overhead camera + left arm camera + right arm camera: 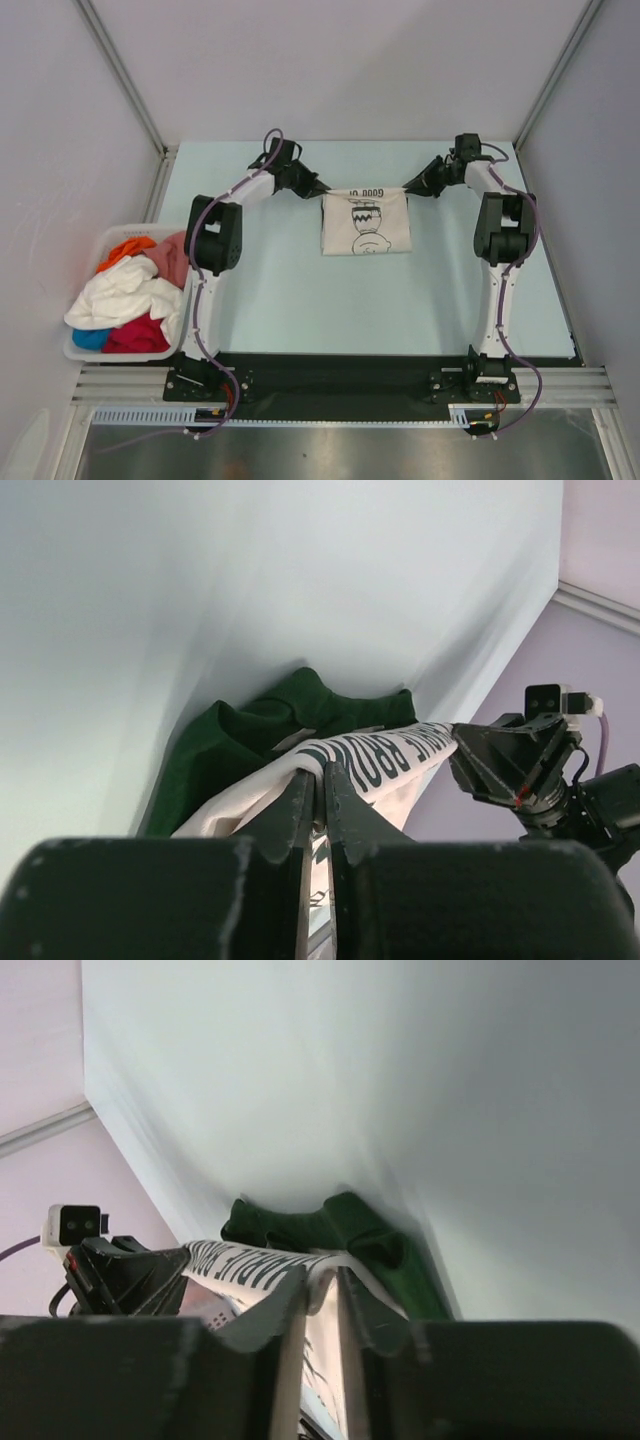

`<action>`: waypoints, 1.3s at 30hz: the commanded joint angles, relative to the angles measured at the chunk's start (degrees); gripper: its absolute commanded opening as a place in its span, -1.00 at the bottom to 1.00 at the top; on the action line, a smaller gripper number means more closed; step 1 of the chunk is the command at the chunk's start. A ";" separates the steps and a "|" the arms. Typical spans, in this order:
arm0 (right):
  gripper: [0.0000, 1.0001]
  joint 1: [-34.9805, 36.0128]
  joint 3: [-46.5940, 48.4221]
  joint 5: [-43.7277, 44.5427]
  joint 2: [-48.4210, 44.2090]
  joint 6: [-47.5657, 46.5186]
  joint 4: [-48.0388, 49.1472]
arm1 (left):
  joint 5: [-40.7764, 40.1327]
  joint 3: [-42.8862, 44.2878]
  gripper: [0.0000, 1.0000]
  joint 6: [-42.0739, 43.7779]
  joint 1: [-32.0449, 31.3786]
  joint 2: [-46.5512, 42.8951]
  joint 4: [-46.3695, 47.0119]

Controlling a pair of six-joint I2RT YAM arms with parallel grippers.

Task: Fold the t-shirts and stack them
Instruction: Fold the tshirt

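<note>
T-shirt [366, 222], both far corners pinched

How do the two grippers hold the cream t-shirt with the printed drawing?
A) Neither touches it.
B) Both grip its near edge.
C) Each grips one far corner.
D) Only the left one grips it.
C: the top view shows the left gripper and the right gripper shut on the far corners of the cream t-shirt, one at each.
</note>
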 commanded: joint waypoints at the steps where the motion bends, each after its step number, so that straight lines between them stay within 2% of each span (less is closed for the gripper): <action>1: -0.47 -1.82 5.16 -0.47 1.68 -1.64 -1.16 | -1.44 3.89 -0.78 2.61 2.00 -0.85 -2.61; 2: -0.32 -2.43 6.39 -0.04 1.07 -2.60 -2.04 | -1.97 4.43 -0.60 4.62 2.09 -1.20 -4.10; 5: -0.05 -3.40 8.94 4.53 -0.95 -7.87 -7.39 | -5.92 6.54 -0.32 10.76 2.09 -4.62 -7.36; 8: 0.05 -3.93 7.55 7.88 -5.69 -11.48 -11.97 | -9.97 5.93 -0.13 15.51 2.09 -9.89 -11.23; 11: 0.08 -2.18 -3.41 3.94 -13.95 -10.53 -5.93 | -9.02 1.81 -0.03 17.64 1.31 -14.12 -11.32; 13: 0.11 -1.13 -14.18 -0.72 -19.56 -7.47 3.98 | -4.65 -2.13 -0.03 17.47 0.43 -15.18 -7.56; 14: 0.09 -0.69 -18.26 -4.74 -21.07 -1.88 13.85 | -2.09 -3.99 -0.09 16.34 -0.62 -15.35 -0.84; 16: 0.06 1.76 -25.29 -8.02 -21.27 3.60 22.44 | 2.83 -8.03 -0.18 14.49 -2.81 -15.01 5.87; 18: -0.05 4.22 -26.82 -11.45 -19.86 9.41 30.68 | 4.52 -9.10 -0.24 12.55 -4.32 -13.17 11.86; 21: -0.27 6.44 -30.50 -12.25 -17.05 12.76 39.23 | 7.51 -9.45 -0.23 10.36 -6.87 -9.14 17.49; 25: -0.36 4.86 -33.76 -13.56 -13.01 9.00 42.95 | 7.96 -9.11 -0.21 12.35 -7.31 -5.17 18.91; 27: -0.38 2.84 -32.89 -17.69 -8.97 9.08 46.64 | 7.60 -7.53 -0.21 14.73 -7.14 -4.72 14.62; 32: -0.38 -2.52 -26.83 -19.81 -4.57 6.43 43.66 | 7.52 -11.47 -0.13 19.49 -7.66 -12.01 13.63; 34: -0.38 -3.49 -25.95 -19.63 -4.56 7.14 44.10 | 8.22 -14.36 -0.09 19.58 -7.58 -13.68 15.38; 39: -0.36 -2.44 -27.52 -18.49 -9.39 8.72 41.20 | 9.80 -14.02 -0.07 16.34 -6.52 -10.97 19.34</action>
